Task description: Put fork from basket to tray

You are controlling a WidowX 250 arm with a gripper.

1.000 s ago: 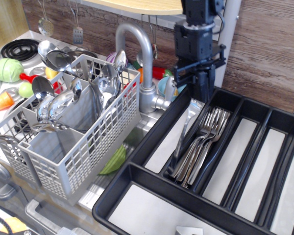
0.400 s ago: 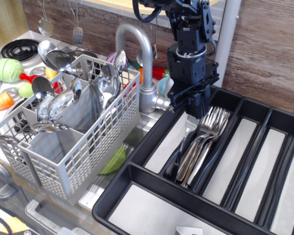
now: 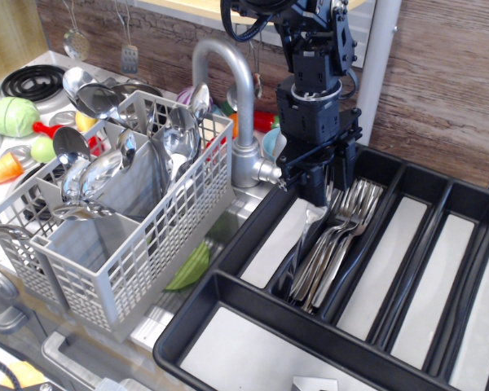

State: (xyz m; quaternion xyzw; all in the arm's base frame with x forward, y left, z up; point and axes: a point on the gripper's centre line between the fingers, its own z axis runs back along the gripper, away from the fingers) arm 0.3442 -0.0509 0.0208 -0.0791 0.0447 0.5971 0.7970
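Note:
My gripper (image 3: 316,195) hangs low over the black tray (image 3: 197,319), above its second long compartment from the left. It looks open around the head of a silver fork (image 3: 310,221), whose handle slants down-left into that compartment. A pile of several forks (image 3: 338,240) lies in the same compartment, just right of the released one. The light grey grid-walled basket (image 3: 147,252) stands to the left and holds several round-bowled spoons (image 3: 178,134); I see no fork in it.
A grey faucet (image 3: 238,90) rises between basket and tray, close to the arm's left. Toy vegetables (image 3: 15,116) and a stove burner (image 3: 28,80) sit at far left. A green toy (image 3: 191,267) lies in the sink under the basket's corner.
The gripper has come down and slightly left with the fork, from above the tray's far rim to low over the compartment. The fork's handle now lies deeper among the other forks.

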